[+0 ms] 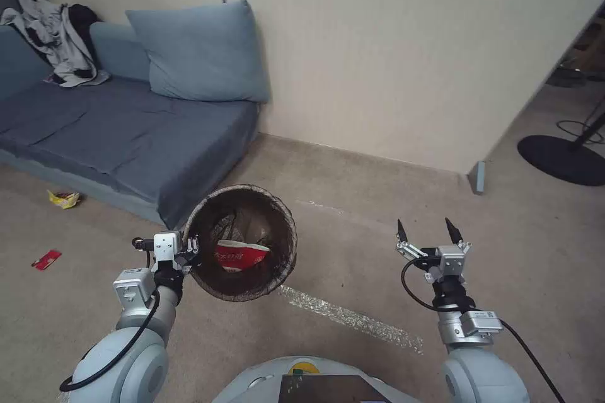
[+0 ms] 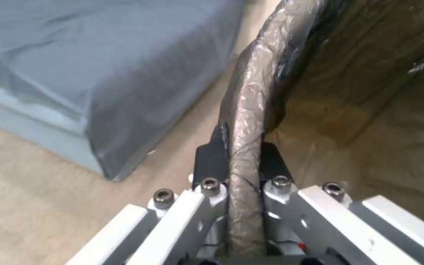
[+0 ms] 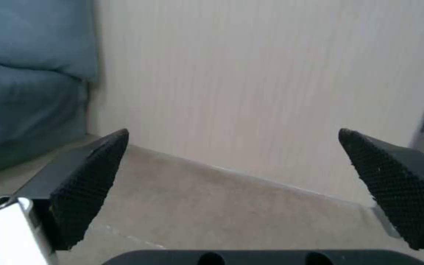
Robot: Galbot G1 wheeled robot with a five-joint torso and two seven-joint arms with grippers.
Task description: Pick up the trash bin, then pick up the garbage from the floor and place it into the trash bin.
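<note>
Bare carpet (image 1: 353,227) lies open ahead of the right gripper (image 1: 426,232). The sofa (image 1: 126,138) blocks the left, the wall (image 1: 403,63) the far side.

Beige carpet floor (image 1: 353,214). On it: yellow wrapper (image 1: 63,199) just beside sofa (image 1: 120,138) base, red wrapper (image 1: 46,259) nearer robot, silvery strip (image 1: 350,318), black round stand base (image 1: 561,160) far right.

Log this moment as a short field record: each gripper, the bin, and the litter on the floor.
left gripper: shut on the bin rim, holding the bin off the floor
right gripper: open, empty, held above the carpet
bin: tilted toward the camera, beside the sofa corner
in bin: red-and-white carton
on floor: yellow wrapper by the sofa front; red wrapper nearer the robot
</note>
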